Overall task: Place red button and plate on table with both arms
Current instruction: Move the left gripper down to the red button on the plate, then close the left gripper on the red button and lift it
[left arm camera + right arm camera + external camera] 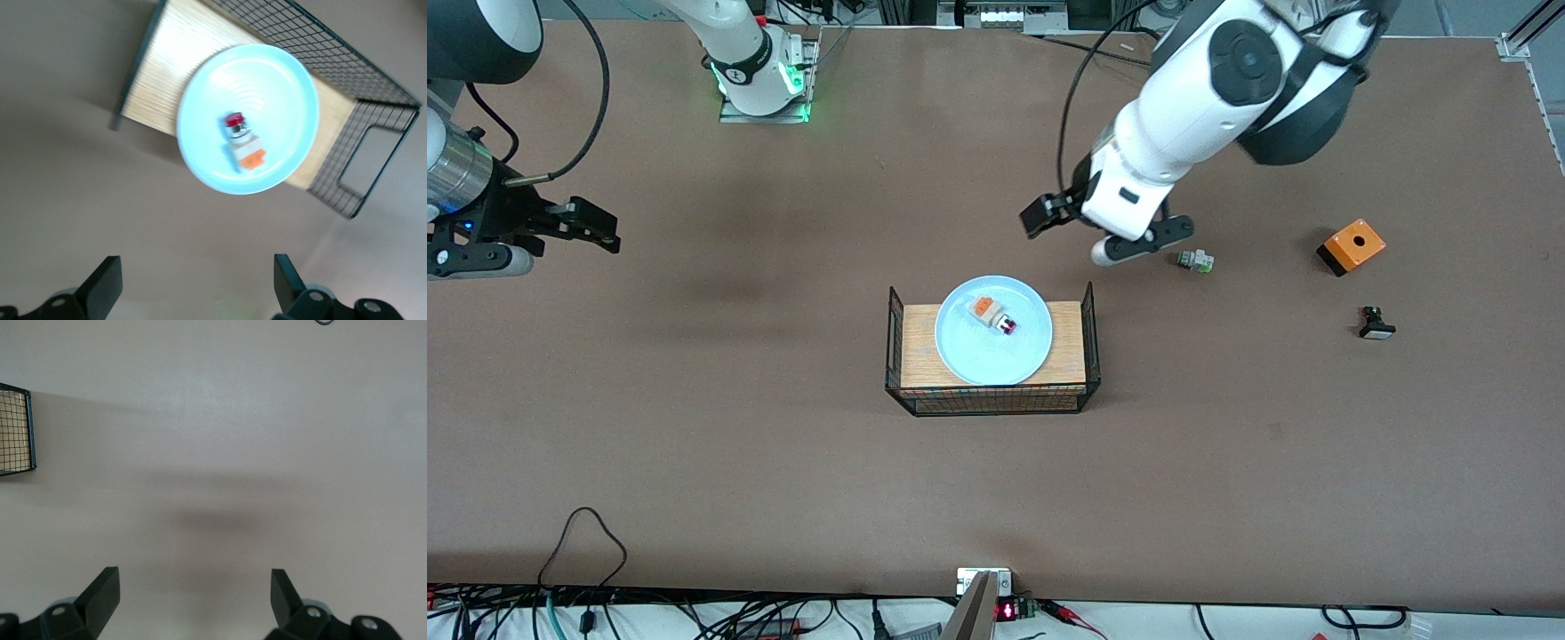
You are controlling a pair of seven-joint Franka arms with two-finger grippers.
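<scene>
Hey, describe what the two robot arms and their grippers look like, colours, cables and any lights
Both arms have glossy white shells with black joints and black cables looping along them. The left gripper is white-bodied with black fingers. The right gripper is black on a silver metal cuff with a small blue light; its fingers are black too. The right arm's base glows green.

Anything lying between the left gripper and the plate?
No. In the left wrist view, only bare table separates the open left gripper from the plate on the rack.
</scene>
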